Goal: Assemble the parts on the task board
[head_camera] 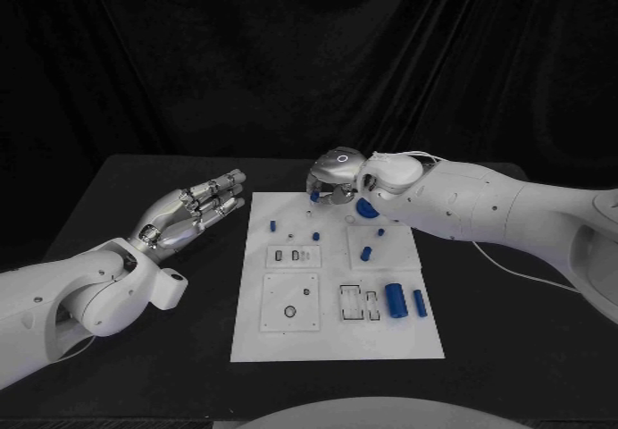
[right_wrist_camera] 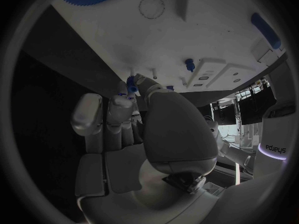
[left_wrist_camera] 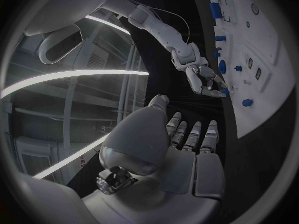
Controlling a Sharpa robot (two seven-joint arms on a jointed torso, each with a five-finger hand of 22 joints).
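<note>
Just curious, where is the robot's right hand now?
In the head view, the right hand is over the far edge of the white plate, pinching a small blue piece.

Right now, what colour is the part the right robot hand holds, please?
Blue part, clearest in the right wrist view.

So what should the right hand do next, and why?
Probably lower the small blue part pinched in the right hand toward a hole in the board. It hangs over the board's far edge, while the left hand waits open beside the board.
</note>
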